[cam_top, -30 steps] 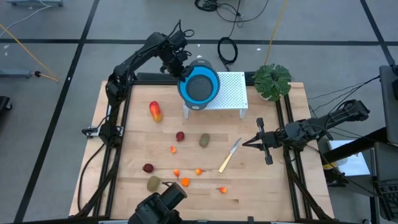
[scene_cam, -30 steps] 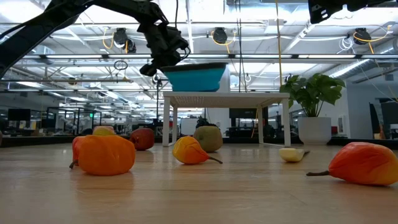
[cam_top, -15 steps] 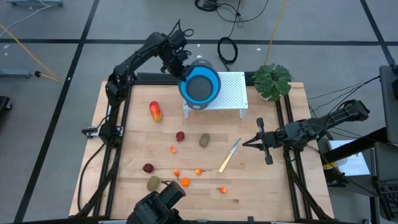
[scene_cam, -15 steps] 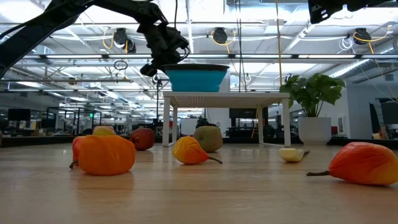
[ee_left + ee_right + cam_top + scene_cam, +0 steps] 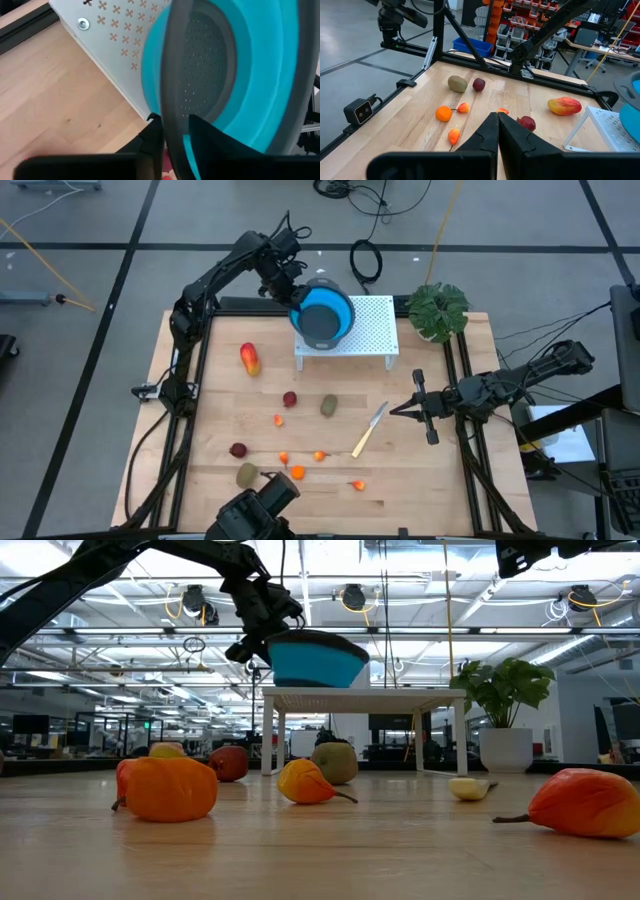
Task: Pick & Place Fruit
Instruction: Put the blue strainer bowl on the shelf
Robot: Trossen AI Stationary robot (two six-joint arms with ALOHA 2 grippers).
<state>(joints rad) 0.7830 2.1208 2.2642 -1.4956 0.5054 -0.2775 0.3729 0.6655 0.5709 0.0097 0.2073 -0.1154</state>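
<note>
A blue bowl (image 5: pixel 322 315) with a grey rim sits tilted on the white perforated stand (image 5: pixel 372 332) at the table's far side, its base on the stand's top (image 5: pixel 360 694). My left gripper (image 5: pixel 292 283) is opening on its rim. Fruit lies on the wood: an oblong red-yellow piece (image 5: pixel 249 359), two dark red round ones (image 5: pixel 289 399) (image 5: pixel 238 450), two brown-green ovals (image 5: pixel 328 406) (image 5: pixel 246 474) and several tiny orange ones (image 5: pixel 298 472). My right gripper (image 5: pixel 397 411) hangs shut and level over the table's right part, touching nothing. My left gripper has the bowl's grey rim (image 5: pixel 172 112) between its two fingers, on the side toward the table's far left corner, one finger inside the bowl (image 5: pixel 210 142) and one outside (image 5: pixel 152 137). The fingers slant down from the far left. The rim stands highest at the gripper (image 5: pixel 285 633); the opposite side hangs lower.
A yellow-handled knife (image 5: pixel 369 430) lies right of the fruit. A potted green plant (image 5: pixel 438 308) stands at the far right corner beside the stand. Black frame rails (image 5: pixel 190 370) run along both sides of the table. A camera (image 5: pixel 255 510) sits at the near edge.
The bowl has shifted slightly toward the table's right over the stand, then tipped. Its rim now slants, up at my left gripper and down on the opposite side. Neither arm has moved.
</note>
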